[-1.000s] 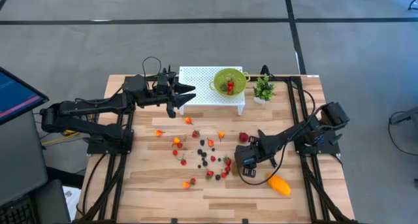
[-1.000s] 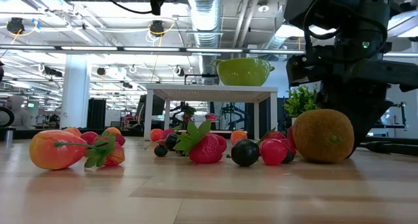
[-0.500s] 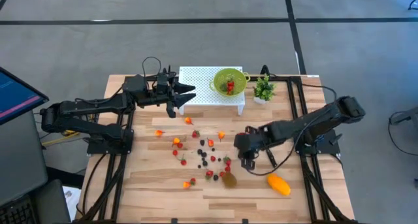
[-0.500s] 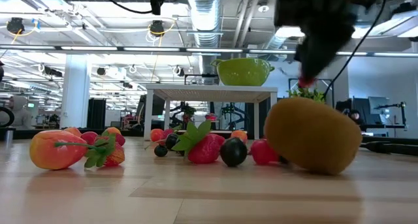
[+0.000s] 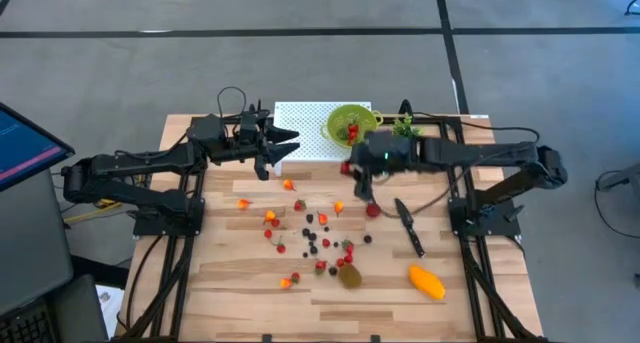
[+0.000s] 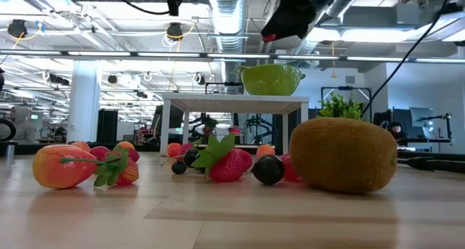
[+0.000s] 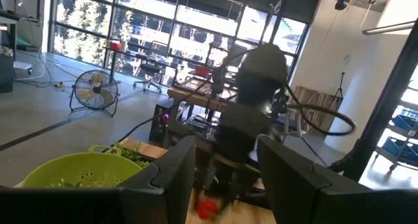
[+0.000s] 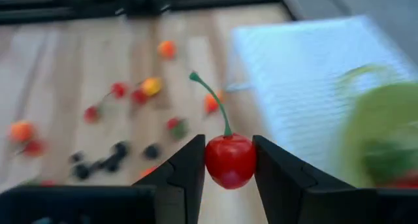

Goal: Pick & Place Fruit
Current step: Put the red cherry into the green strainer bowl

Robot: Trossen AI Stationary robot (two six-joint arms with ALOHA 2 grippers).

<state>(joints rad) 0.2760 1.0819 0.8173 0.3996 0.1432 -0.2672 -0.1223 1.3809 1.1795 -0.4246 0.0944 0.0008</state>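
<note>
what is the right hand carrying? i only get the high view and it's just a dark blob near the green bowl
Observer: A red cherry with a green stem, pinched between the right hand's two fingers.
Operator: ok and the left hand, holding anything
Observer: No. The left hand is open with nothing between its fingers; it points across the white stand toward the green bowl.
Operator: is the kiwi clear of the berries
Observer: The low view shows the kiwi lying on the table with a dark berry right beside it; I cannot tell whether they touch.
</note>
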